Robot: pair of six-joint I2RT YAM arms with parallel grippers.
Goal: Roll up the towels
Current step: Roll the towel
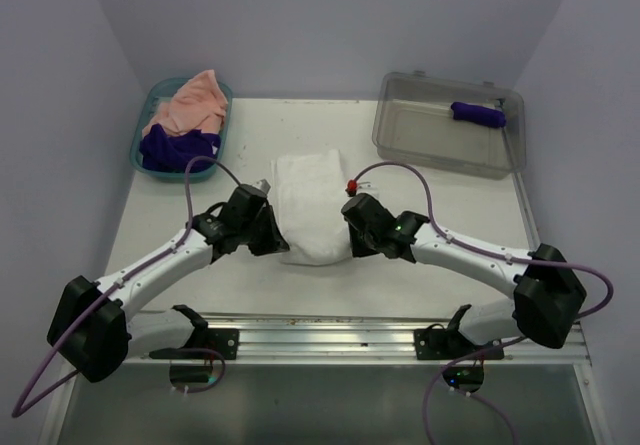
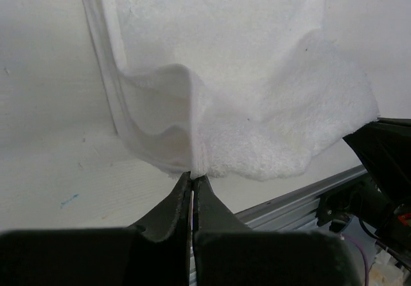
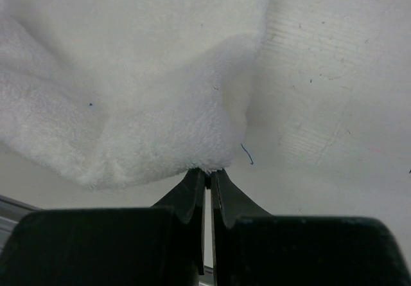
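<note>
Now left gripper (image 2: 192, 182), right gripper (image 3: 209, 175) both pinching white towel (image 1: 308, 200) at six o'clock edge (corners held for even roll, likely).

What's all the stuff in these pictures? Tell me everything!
white towel: one, white, middle of the table, near end bunched up
pink towel: one, peach-pink, crumpled in the basket, far side
purple towel: one, dark purple, crumpled in the basket, near side
purple roll: one, dark purple, in the bin
basket: one, teal, far left of the table
bin: one, clear grey, far right of the table
table: one, white
left arm: one, black and white, near left
right arm: one, black and white, near right
left tool: one, black, shut on the white towel's near left edge
right tool: one, black, shut on its near right edge
</note>
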